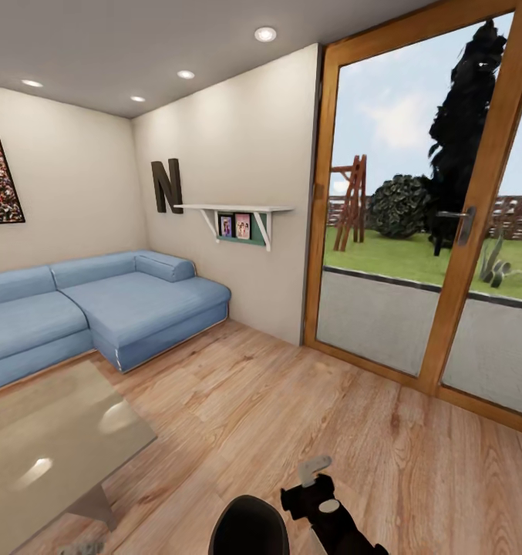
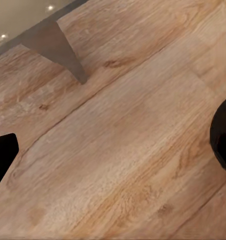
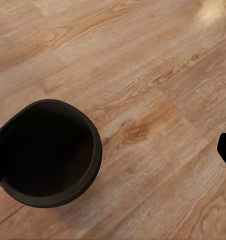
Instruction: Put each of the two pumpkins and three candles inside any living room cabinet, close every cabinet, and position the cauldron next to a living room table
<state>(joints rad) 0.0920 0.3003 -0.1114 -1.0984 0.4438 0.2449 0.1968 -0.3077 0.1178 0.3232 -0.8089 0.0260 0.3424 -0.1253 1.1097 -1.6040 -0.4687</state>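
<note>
Cauldron (image 3: 48, 152) — rigid, smooth, judged fairly heavy — sits on the plank floor (image 3: 158, 75) directly below the right pincer (image 3: 113, 165), best taken by its thick rim. The right pincer is apart. Beyond it, the table (image 1: 52, 439) stands near.

The light wood-plank floor (image 1: 291, 401) is being occupied by the blue sofa (image 1: 99, 308) at mid left, the glossy table (image 1: 45, 447) at lower left, and the black cauldron (image 1: 249, 528) at bottom centre.

Big dark letter "N" (image 1: 166, 185) on wall (image 1: 237, 139) above shelf (image 1: 234, 209), no other legible txt
</note>
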